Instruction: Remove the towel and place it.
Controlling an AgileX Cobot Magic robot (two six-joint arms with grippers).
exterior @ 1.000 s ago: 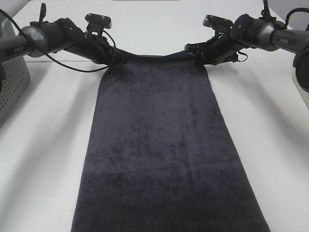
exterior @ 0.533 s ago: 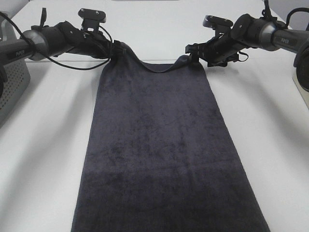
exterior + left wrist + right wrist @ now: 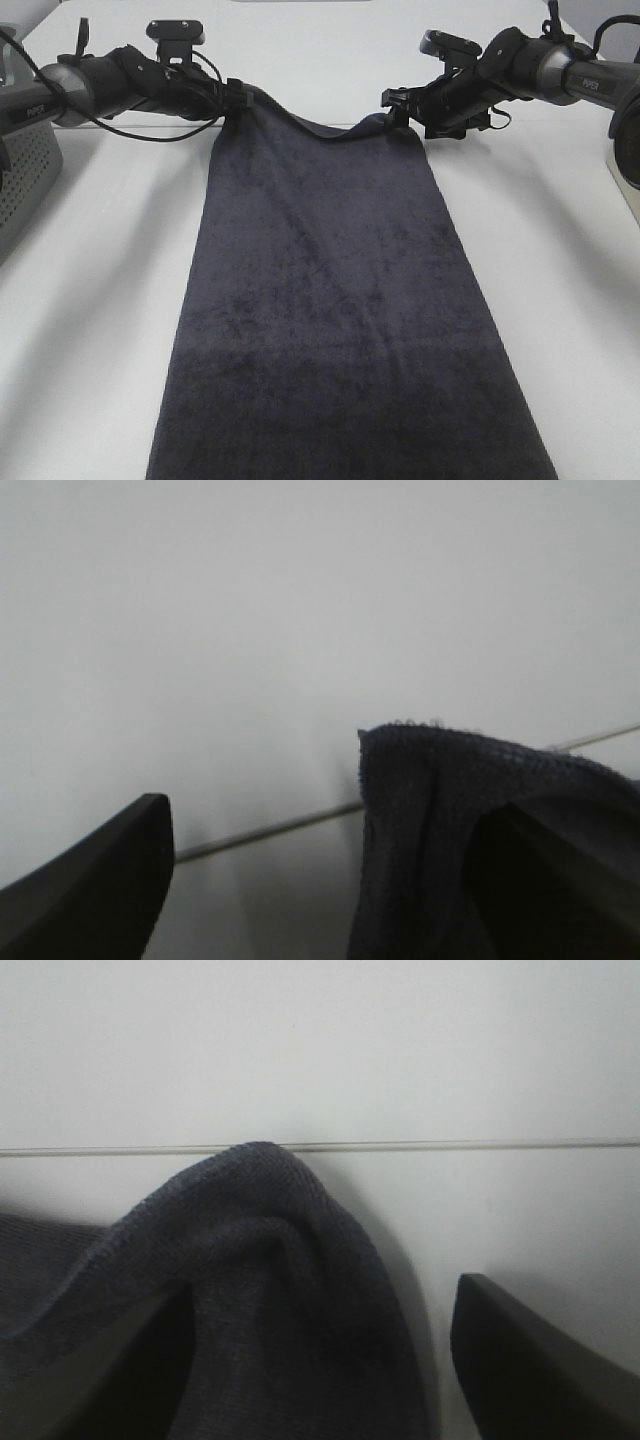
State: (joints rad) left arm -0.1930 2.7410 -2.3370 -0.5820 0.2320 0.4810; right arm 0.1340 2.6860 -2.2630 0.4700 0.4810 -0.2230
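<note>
The dark charcoal towel [image 3: 330, 300] lies flat and lengthwise down the white table, running off the near edge of the exterior view. Its two far corners are still lifted. My left gripper [image 3: 238, 97] sits at the far left corner and is open. In the left wrist view one black finger [image 3: 100, 880] stands free, and the towel corner [image 3: 450, 820] drapes over the other side. My right gripper [image 3: 395, 103] is at the far right corner, also open. There the towel corner [image 3: 250, 1290] hangs over one finger while the other finger [image 3: 530, 1360] is bare.
A grey perforated basket [image 3: 22, 175] stands at the left edge of the table. A dark object [image 3: 628, 150] shows at the right edge. Bare white table [image 3: 90, 300] flanks the towel on both sides.
Both grippers have gone from shut on the towel's far corners to open. The left arm has drawn back to the left, and the far edge now sags between the corners.
</note>
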